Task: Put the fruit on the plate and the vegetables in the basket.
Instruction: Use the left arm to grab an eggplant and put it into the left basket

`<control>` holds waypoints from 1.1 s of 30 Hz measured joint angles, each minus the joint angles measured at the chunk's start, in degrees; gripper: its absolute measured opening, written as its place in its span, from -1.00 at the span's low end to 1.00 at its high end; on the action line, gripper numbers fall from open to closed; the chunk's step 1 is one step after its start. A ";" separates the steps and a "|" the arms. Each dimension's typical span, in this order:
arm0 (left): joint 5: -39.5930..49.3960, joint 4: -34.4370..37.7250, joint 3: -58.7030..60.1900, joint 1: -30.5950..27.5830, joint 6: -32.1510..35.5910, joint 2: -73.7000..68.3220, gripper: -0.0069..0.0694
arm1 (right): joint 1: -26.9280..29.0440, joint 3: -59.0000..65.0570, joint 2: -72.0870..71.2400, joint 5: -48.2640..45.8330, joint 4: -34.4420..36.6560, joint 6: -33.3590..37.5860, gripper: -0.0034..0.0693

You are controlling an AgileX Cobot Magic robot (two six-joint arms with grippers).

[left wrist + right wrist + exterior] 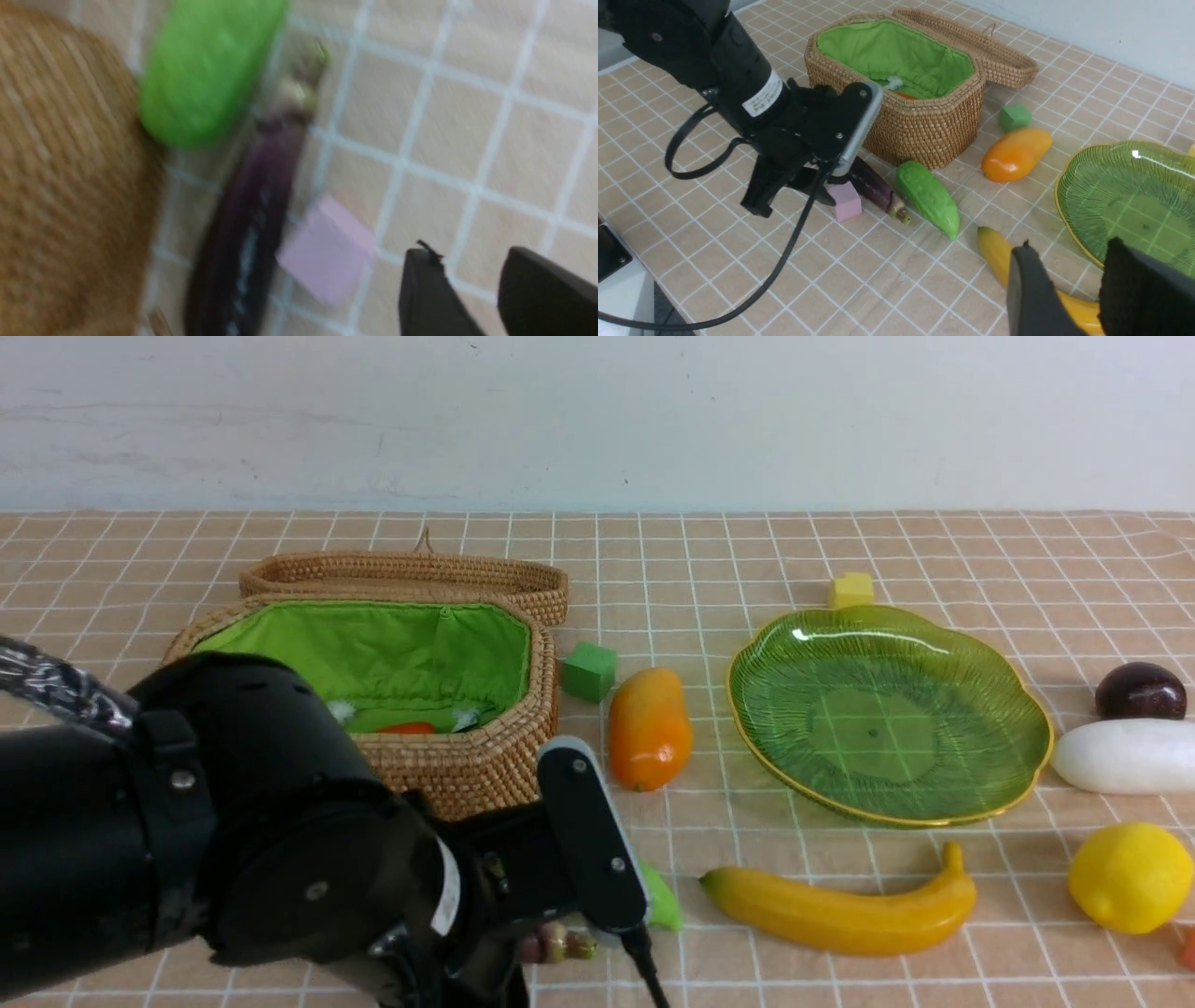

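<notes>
My left gripper (pixel 472 261) is open and empty, low over the cloth beside the pink foam cube (pixel 327 249); the dark purple eggplant (pixel 247 233) and green gourd (pixel 205 70) lie just beyond, against the basket wall (pixel 60 177). My right gripper (pixel 1069 252) is open and held high, away from the banana (pixel 994 254) and the green plate (pixel 1125 205). In the front view the basket (pixel 467 765) holds the carrot (pixel 406 728). The mango (pixel 648 728), banana (pixel 840 910), lemon (pixel 1130 875), dark round fruit (pixel 1140 691) and white radish (pixel 1125 756) lie around the empty plate (pixel 887 709).
The wicker lid (pixel 401 574) leans behind the basket. A green cube (pixel 589 670) sits by the mango and a yellow cube (pixel 851 589) behind the plate. My left arm (pixel 233 831) blocks the front left. A white wall closes the back.
</notes>
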State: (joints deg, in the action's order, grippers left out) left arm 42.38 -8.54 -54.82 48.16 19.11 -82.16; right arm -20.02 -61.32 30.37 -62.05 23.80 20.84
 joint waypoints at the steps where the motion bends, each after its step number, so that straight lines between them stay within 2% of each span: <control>1: -0.75 -0.30 0.00 0.00 0.00 -0.22 -0.06 | 0.00 0.08 0.00 0.00 0.00 0.00 -0.26; 4: -4.59 -2.64 0.00 0.00 -0.01 -3.95 0.20 | 0.00 0.46 0.00 0.00 0.16 0.00 -0.25; 7: -6.61 -6.62 0.00 0.00 -2.45 -7.90 0.31 | 0.00 0.53 0.00 0.00 0.71 0.00 -0.25; 11: -7.76 -14.84 0.00 0.00 -10.18 -12.23 0.34 | 0.00 0.53 0.00 -0.11 1.13 0.00 -0.25; 14: -8.64 -23.43 0.00 0.00 -19.11 -15.01 0.35 | 0.00 0.53 0.00 -0.16 1.84 0.00 -0.26; 19: -9.42 -30.39 0.00 -0.06 -26.03 -17.73 0.35 | 0.00 0.53 0.00 -0.16 2.81 0.00 -0.26; 29: -9.30 -29.77 0.00 -0.17 -26.32 -19.80 0.31 | 0.00 0.53 0.00 -0.16 2.81 0.00 -0.26; 32: -9.10 -29.34 0.00 -0.17 -25.28 -19.80 0.19 | 0.00 0.53 0.00 -0.16 2.81 0.00 -0.26; 33: -8.86 -29.00 0.00 -0.17 -25.08 -19.80 0.02 | 0.00 0.53 0.00 -0.16 2.83 0.00 -0.26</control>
State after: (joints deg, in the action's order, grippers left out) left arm 33.52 -37.54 -54.82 47.99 -5.97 -101.96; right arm -20.02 -60.79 30.37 -62.20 26.63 20.84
